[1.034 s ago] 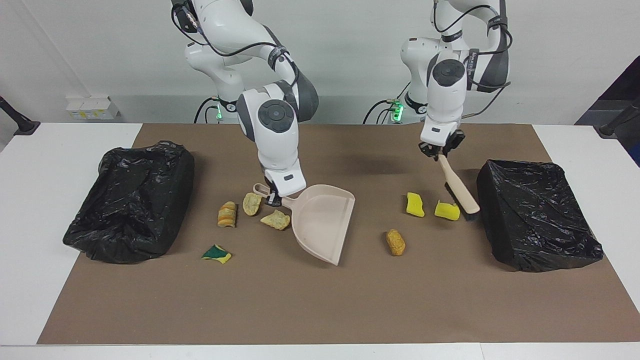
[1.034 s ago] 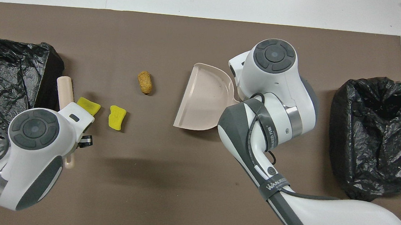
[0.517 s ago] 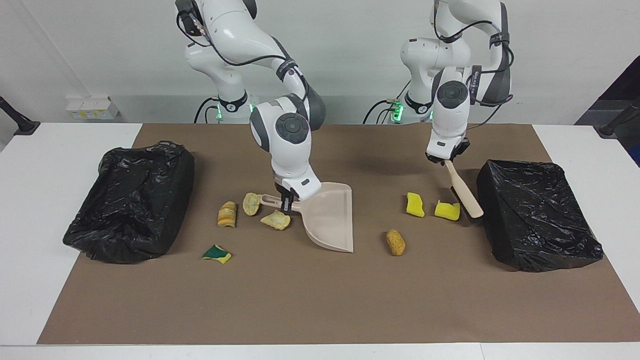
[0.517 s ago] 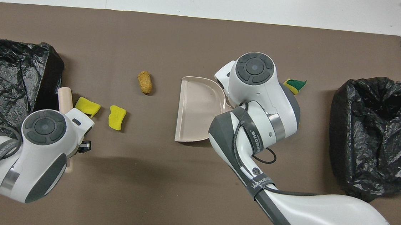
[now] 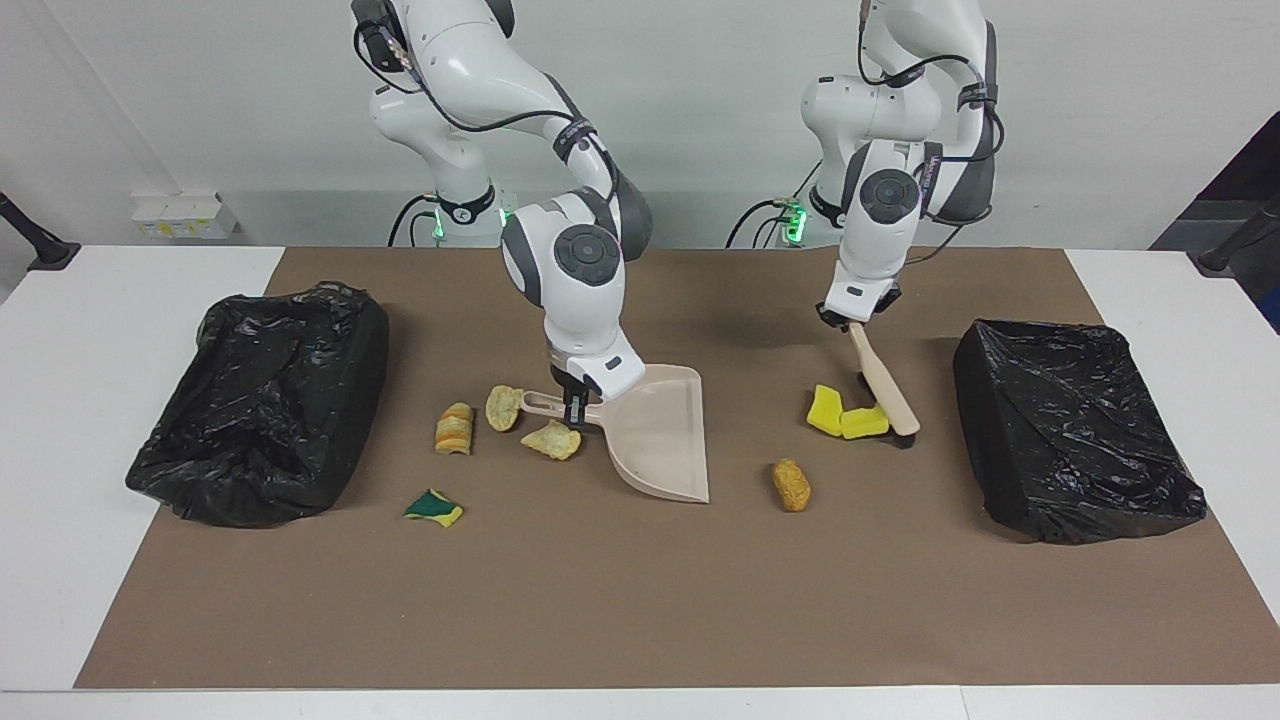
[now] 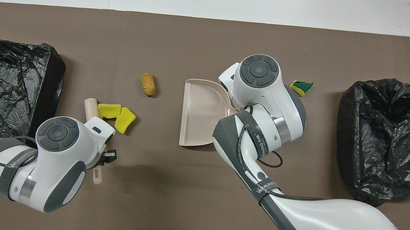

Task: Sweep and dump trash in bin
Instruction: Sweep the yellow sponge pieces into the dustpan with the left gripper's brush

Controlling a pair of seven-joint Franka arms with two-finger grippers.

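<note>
My right gripper [image 5: 573,402] is shut on the handle of the beige dustpan [image 5: 660,435], whose pan rests on the mat with its mouth toward the left arm's end. My left gripper [image 5: 848,322] is shut on the brush [image 5: 885,388], its bristles down against two touching yellow sponge pieces [image 5: 842,417] [image 6: 116,114]. An orange-brown chunk [image 5: 791,484] [image 6: 148,84] lies between the sponges and the dustpan [image 6: 199,111]. Three bread-like chunks [image 5: 503,407] and a green-and-yellow sponge bit [image 5: 434,508] [image 6: 301,86] lie by the dustpan's handle.
A black-bagged bin [image 5: 1080,430] [image 6: 10,81] stands at the left arm's end of the brown mat, and another bin [image 5: 260,400] [image 6: 382,136] at the right arm's end. The mat's strip farthest from the robots holds nothing.
My left gripper has swept the brush toward the table's middle, pushing one yellow sponge piece against the other. The dustpan first turned and shifted slightly, then stayed put.
</note>
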